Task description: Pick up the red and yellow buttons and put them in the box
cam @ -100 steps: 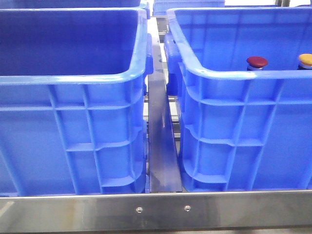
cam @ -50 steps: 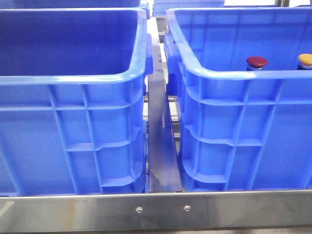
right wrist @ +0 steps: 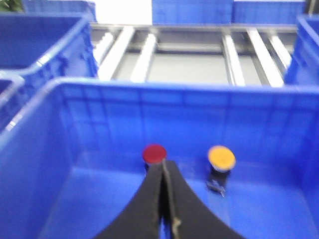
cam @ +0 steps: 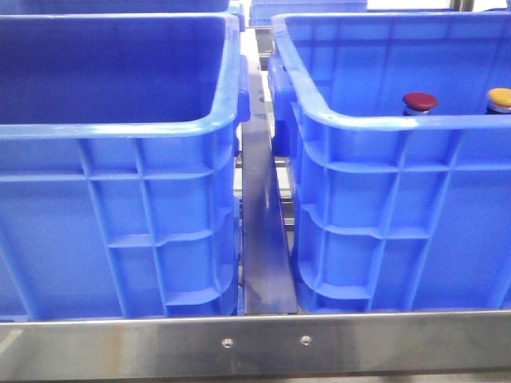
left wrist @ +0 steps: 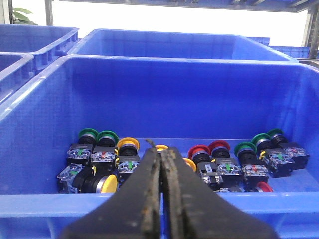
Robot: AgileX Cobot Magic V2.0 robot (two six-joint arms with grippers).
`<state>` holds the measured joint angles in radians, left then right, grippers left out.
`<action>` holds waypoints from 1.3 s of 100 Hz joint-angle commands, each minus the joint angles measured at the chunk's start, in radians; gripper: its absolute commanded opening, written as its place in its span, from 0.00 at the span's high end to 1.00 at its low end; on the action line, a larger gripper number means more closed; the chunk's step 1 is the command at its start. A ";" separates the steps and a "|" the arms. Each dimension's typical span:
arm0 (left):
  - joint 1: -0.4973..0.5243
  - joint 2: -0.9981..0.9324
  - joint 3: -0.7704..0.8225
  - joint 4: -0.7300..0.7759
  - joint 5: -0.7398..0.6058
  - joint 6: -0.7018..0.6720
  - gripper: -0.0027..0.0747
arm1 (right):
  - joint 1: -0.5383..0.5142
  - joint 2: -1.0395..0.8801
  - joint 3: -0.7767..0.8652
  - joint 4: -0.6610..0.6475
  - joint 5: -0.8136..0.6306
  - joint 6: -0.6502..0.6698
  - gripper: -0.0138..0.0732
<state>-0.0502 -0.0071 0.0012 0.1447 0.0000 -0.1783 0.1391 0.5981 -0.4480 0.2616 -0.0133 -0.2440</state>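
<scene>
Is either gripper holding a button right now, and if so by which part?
Nothing is held. The left gripper and right gripper are both shut on nothing. The red button and yellow button stand free in the box.

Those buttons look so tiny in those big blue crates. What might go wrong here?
The left claw is shut over a crowded heap where yellow buttons and red buttons touch green buttons; it may catch a wrong one. In the right crate, the red button and yellow button stand upright, so the shut right claw might topple them.
</scene>
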 commanded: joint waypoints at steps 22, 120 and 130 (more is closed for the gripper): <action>0.005 -0.030 0.044 -0.009 -0.085 0.001 0.99 | 0.045 -0.185 0.179 -0.126 -0.259 0.127 0.96; 0.005 -0.030 0.044 -0.009 -0.085 0.001 0.99 | -0.133 -0.634 0.464 -0.275 -0.178 0.306 0.96; 0.005 -0.030 0.044 -0.009 -0.085 0.001 0.99 | -0.133 -0.634 0.464 -0.275 -0.183 0.306 0.96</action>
<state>-0.0502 -0.0071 0.0012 0.1447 -0.0054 -0.1783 0.0116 -0.0096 0.0274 0.0000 -0.1188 0.0593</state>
